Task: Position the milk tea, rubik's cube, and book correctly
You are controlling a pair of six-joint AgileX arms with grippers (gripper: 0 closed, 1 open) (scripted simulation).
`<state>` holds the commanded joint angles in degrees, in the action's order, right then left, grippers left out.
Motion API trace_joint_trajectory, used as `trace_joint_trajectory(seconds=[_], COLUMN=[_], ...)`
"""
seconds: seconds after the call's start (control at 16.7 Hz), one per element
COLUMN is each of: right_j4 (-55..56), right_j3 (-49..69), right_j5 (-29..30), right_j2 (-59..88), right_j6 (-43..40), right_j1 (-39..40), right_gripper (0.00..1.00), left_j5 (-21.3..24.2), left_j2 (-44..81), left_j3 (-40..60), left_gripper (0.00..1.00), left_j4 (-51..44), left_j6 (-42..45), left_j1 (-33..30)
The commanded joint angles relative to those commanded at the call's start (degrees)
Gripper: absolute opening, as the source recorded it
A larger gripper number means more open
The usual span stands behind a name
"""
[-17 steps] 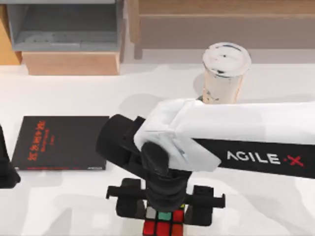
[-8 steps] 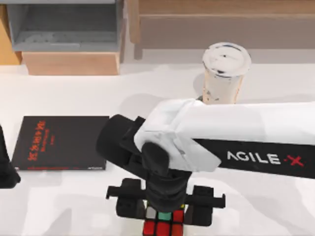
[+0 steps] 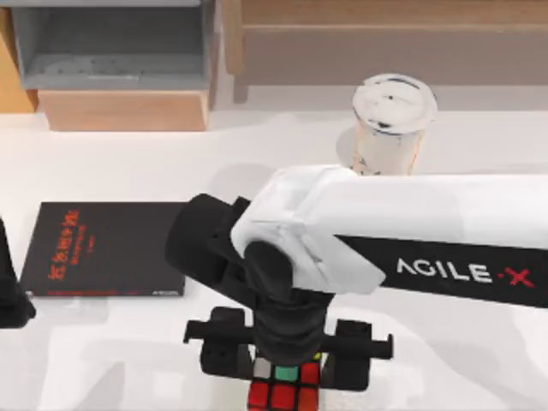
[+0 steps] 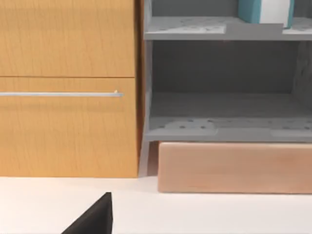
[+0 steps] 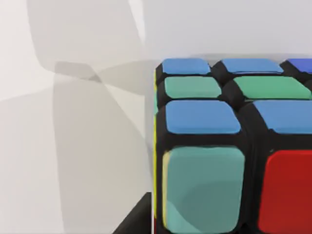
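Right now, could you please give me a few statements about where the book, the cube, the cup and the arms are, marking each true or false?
1. The book lies flat on the table's left side, black face up. True.
2. The milk tea lies tipped over beside the book. False: it stands upright, toward the back right of the table.
3. The right gripper is over the rubik's cube at the front edge. True.
4. The rubik's cube rests on top of the book. False: it sits on the table, apart from the book.
5. The left arm reaches over the cup. False: it sits at the left edge.
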<state>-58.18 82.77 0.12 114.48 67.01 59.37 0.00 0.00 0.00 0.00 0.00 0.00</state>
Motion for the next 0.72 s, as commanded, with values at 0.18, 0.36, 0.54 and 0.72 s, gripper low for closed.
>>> trace_joint_trajectory(seconds=[0.18, 0.36, 0.54, 0.72], right_j4=[-3.43, -4.37, -4.14, -0.58], right_j3=[2.34, 3.03, 2.89, 4.21], right_j5=[-0.03, -0.05, -0.12, -2.88], right_j2=[-1.03, -1.41, -1.19, -3.78], right_j6=[-0.05, -0.12, -0.09, -3.62], right_j1=[-0.04, -0.04, -0.08, -3.71], right_gripper=[0.00, 0.00, 0.00, 0.00], left_j5=[0.00, 0.00, 0.00, 0.00], left_j2=[0.00, 0.00, 0.00, 0.00], left_j3=[0.00, 0.00, 0.00, 0.00], left_gripper=[1.00, 1.00, 1.00, 1.00], left_j4=[0.00, 0.00, 0.00, 0.00], left_j6=[0.00, 0.00, 0.00, 0.00], left_j1=[0.00, 0.00, 0.00, 0.00])
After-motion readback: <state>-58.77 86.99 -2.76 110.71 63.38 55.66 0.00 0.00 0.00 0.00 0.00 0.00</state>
